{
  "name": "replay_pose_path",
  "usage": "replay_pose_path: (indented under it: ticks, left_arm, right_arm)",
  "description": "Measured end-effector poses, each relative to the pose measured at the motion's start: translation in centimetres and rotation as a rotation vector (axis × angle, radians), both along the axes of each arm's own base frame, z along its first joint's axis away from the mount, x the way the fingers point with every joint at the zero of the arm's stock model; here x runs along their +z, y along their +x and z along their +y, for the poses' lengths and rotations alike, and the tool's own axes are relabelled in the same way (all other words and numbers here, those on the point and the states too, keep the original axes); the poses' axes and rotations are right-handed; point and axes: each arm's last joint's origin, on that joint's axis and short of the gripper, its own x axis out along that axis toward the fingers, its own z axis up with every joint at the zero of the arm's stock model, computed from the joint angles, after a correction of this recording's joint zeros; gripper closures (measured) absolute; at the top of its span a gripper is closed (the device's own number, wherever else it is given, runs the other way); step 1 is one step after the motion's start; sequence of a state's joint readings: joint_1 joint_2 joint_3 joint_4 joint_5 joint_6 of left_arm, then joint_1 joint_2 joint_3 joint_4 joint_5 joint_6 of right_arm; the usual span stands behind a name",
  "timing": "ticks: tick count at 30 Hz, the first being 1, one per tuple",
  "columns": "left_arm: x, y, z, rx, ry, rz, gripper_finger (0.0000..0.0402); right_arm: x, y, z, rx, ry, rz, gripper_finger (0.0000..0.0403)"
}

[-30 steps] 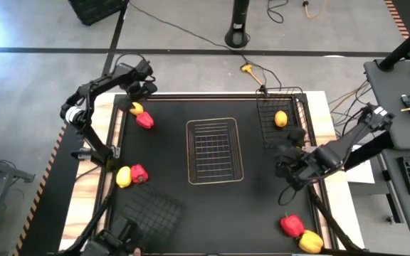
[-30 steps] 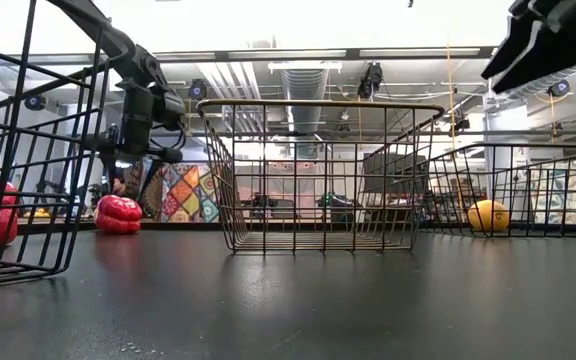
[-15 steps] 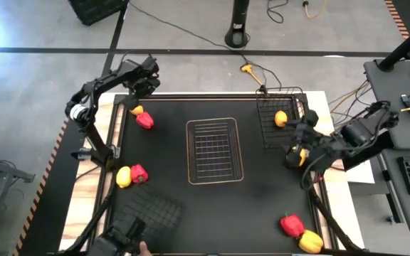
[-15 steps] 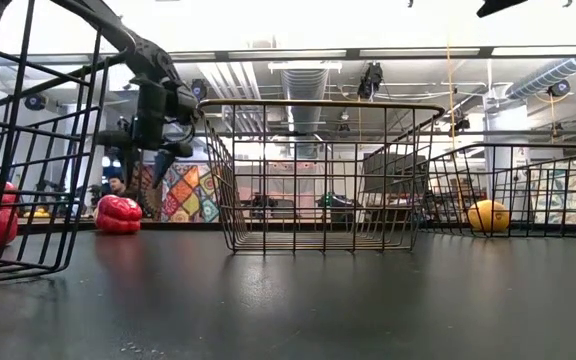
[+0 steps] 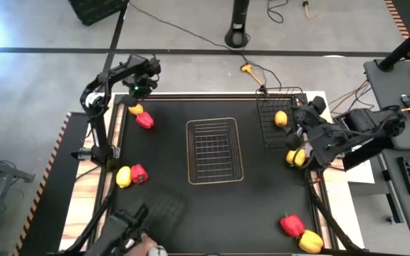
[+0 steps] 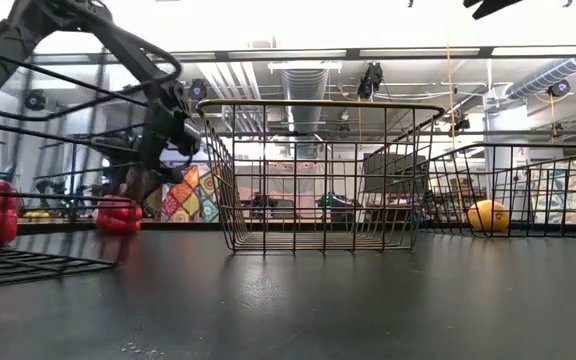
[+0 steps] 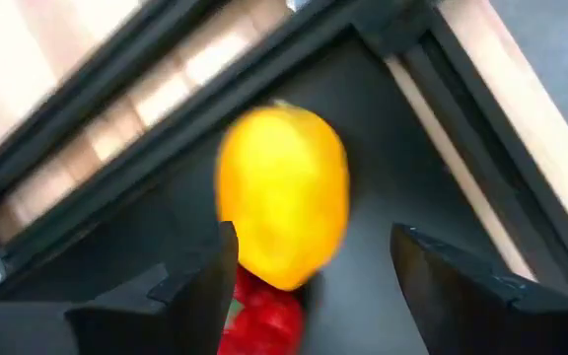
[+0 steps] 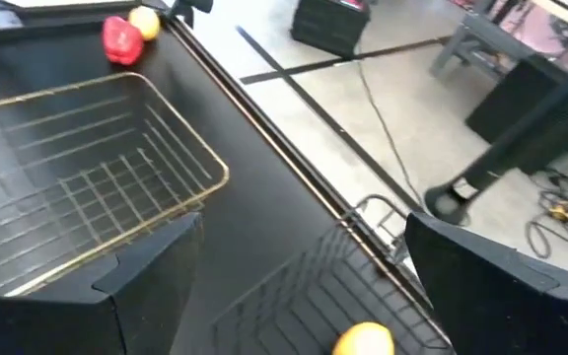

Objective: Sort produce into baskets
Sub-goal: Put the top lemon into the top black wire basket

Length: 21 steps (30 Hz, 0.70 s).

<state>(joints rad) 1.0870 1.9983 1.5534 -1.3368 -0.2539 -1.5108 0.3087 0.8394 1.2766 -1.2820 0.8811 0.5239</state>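
Note:
My left gripper [image 7: 314, 281] is open at the far left corner, its fingers on either side of and above a lemon [image 7: 284, 197] that lies against a red pepper [image 5: 145, 120]. My right gripper [image 8: 304, 256] is open and empty, high over the black basket [image 5: 280, 117] at the far right, which holds a lemon [image 5: 281, 118]. Another yellow fruit [image 5: 294, 157] lies on the table just near of that basket. The paler basket [image 5: 213, 151] stands mid-table. A yellow pepper [image 5: 123, 176] and a red pepper [image 5: 139, 173] lie at the left. A red pepper [image 5: 291, 225] and a yellow pepper [image 5: 309, 242] lie near right.
A second black basket [image 5: 155, 210] is at the near left, blurred, with a person's hand [image 5: 146, 247] at the table's near edge beside it. A raised frame runs along the table's edges. Bare tabletop lies between the middle basket and the near edge.
My right gripper has risen and gone toward the far edge, from beside the yellow fruit to over the far right basket. My left gripper has drawn back a little from the lemon at the far left. The near left black basket has tipped over lower and is blurred.

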Motion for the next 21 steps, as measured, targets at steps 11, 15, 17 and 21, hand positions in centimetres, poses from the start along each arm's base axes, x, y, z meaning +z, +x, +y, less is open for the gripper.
replay_pose_path:
  ticks: [11, 15, 17, 21]
  left_arm:
    - [-0.9, 0.5, 2.3, -0.015, -0.033, -0.031, 0.0153]
    - [0.6, 0.6, 3.3, -0.111, -0.010, -0.037, 0.0153]
    - [1.7, 0.5, 3.1, -0.129, -0.044, -0.022, 0.0153]
    - [4.6, 0.0, 2.4, -0.139, -0.057, 0.039, 0.0153]
  right_arm:
    - [-0.2, 0.1, -0.6, -0.040, 0.011, 0.016, 0.0058]
    - [-0.3, 0.2, -0.6, -0.042, 0.010, 0.017, 0.0058]
    - [-0.2, 0.2, -0.6, -0.038, 0.004, 0.021, 0.0058]
    - [-0.2, 0.2, -0.6, -0.039, 0.005, 0.019, 0.0058]
